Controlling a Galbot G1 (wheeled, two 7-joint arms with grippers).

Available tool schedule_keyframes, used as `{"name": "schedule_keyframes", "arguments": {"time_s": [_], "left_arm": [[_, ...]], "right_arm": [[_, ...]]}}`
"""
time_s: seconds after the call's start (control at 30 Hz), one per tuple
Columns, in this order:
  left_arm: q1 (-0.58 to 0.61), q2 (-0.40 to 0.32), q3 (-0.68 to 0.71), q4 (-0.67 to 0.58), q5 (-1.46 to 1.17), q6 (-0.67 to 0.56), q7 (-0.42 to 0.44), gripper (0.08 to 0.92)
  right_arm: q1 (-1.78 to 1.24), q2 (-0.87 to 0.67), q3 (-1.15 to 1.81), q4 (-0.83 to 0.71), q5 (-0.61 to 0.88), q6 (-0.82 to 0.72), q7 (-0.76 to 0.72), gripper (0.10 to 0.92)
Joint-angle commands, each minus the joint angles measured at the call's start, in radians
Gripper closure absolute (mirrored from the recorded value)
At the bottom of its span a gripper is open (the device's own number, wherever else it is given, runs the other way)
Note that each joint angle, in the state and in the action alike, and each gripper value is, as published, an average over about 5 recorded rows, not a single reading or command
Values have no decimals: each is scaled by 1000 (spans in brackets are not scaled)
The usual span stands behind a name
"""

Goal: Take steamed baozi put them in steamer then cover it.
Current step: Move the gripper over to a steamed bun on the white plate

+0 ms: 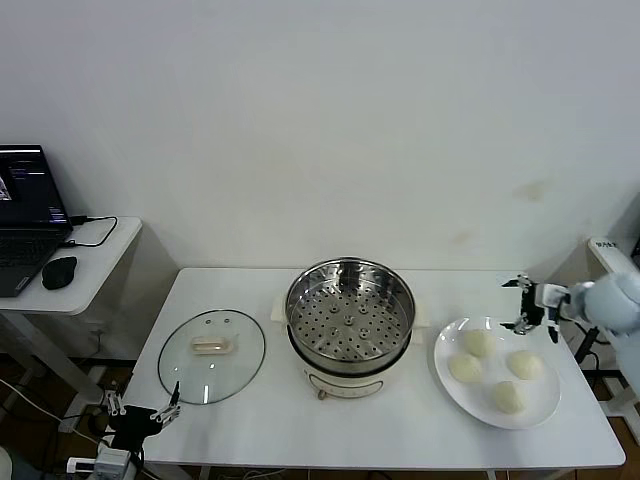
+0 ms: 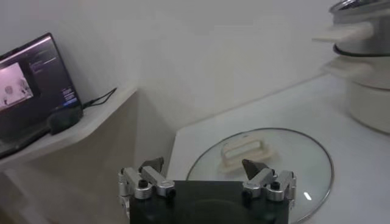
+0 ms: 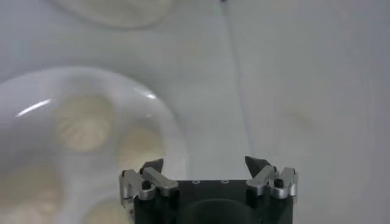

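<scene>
The steamer (image 1: 349, 320), a shiny steel pot with a perforated tray on a cream base, stands uncovered at the table's middle. Four white baozi lie on a white plate (image 1: 546, 402) to its right; one is at the near side (image 1: 508, 397), one at the far side (image 1: 480, 343). My right gripper (image 1: 518, 305) is open and empty, well above the plate's far right rim. In the right wrist view it (image 3: 206, 165) hovers beside the plate (image 3: 36, 85), with a baozi (image 3: 84, 125) close by. My left gripper (image 1: 142, 402) is open, raised over the table's front left corner.
A clear glass lid (image 1: 211, 355) with a cream handle (image 2: 244, 149) lies flat left of the steamer. A side desk at far left holds a laptop (image 1: 25, 215) and a mouse (image 1: 59, 271). The wall is close behind the table.
</scene>
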Motion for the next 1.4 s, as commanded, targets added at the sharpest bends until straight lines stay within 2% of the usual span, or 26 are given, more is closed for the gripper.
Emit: {"name": "schedule_keyframes", "arguments": {"time_s": [0.03, 0.37, 1.0, 1.4], "left_arm": [[3, -4, -2, -4, 3, 0, 1, 177], [19, -15, -3, -13, 22, 1, 14, 177], [36, -37, 4, -1, 37, -2, 13, 177], [35, -39, 9, 9, 43, -2, 12, 177]], "right_arm": [[225, -5, -272, -75, -80, 29, -112, 202], [157, 59, -257, -126, -95, 41, -133, 202], [91, 157, -214, -216, -77, -18, 20, 202], [70, 176, -189, -248, -88, -16, 41, 203]]}}
